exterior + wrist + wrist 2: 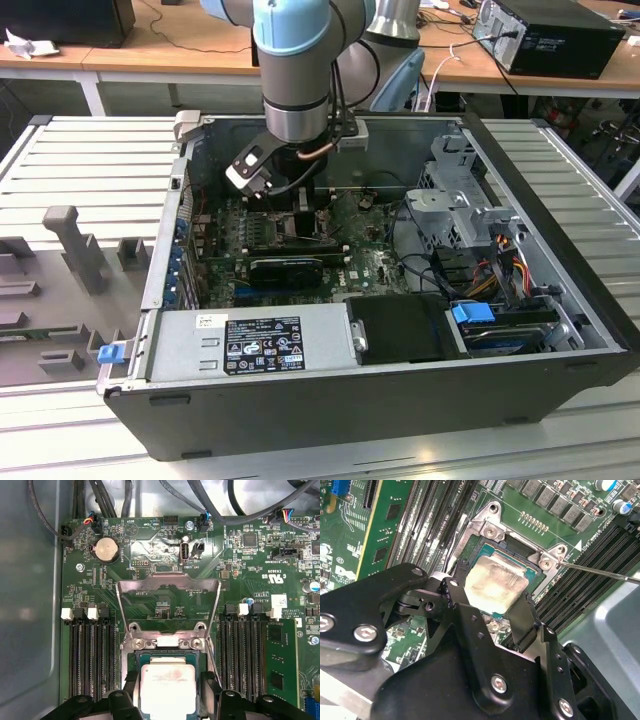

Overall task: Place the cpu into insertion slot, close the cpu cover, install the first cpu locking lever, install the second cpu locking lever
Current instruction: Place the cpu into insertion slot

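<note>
The cpu (167, 687), silver-grey top up, lies level in the square insertion slot (169, 653) on the green board. My gripper (168, 692) hangs straight over it, and its black fingers (131, 687) stand open at two opposite edges of the chip. In the second wrist view the cpu (495, 586) sits between the same fingers (452, 594), with the slot's dark edge (516, 545) showing beyond it. The cpu cover (200, 585) stands swung open behind the slot. A thin locking lever (600, 573) sticks out to one side, unlatched. In the exterior view the gripper (300, 215) is low inside the case.
Long black memory slots (90, 660) flank the socket on both sides. A black graphics card (288, 268) lies just in front of the gripper in the exterior view. The power supply (255, 342), drive cage (465, 200) and cables (500, 255) crowd the case.
</note>
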Controlling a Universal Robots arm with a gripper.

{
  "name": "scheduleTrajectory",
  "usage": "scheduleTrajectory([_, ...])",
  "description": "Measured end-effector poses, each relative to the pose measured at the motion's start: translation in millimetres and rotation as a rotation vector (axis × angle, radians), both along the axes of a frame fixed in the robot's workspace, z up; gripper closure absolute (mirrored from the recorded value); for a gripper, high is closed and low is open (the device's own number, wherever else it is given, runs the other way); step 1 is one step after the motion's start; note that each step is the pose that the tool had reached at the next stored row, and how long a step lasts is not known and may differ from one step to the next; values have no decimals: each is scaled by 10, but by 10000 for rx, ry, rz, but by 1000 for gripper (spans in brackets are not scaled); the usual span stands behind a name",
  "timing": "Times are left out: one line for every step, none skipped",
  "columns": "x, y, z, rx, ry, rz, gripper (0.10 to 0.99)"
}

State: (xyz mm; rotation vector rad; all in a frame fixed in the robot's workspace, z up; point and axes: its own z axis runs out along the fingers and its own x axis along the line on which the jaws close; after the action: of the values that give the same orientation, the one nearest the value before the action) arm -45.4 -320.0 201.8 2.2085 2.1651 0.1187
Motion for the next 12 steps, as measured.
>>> scheduleTrajectory([0, 0, 29, 2, 0, 0, 482])
scheduleTrajectory([0, 0, 58, -4, 3, 0, 482])
scheduleTrajectory([0, 0, 102, -15, 2, 0, 482])
scheduleTrajectory([0, 0, 123, -43, 1, 0, 808])
scheduleTrajectory([0, 0, 127, -47, 3, 0, 867])
scheduleTrajectory([0, 0, 130, -47, 3, -1, 925])
scheduleTrajectory([0, 0, 135, -48, 2, -1, 980])
scheduleTrajectory([0, 0, 141, -50, 1, 0, 980])
scheduleTrajectory([0, 0, 144, -50, 2, -1, 980])
scheduleTrajectory([0, 0, 150, -52, 3, 0, 980])
scheduleTrajectory([0, 0, 160, -52, 2, 0, 980])
scheduleTrajectory([0, 0, 181, -51, 3, -1, 980])
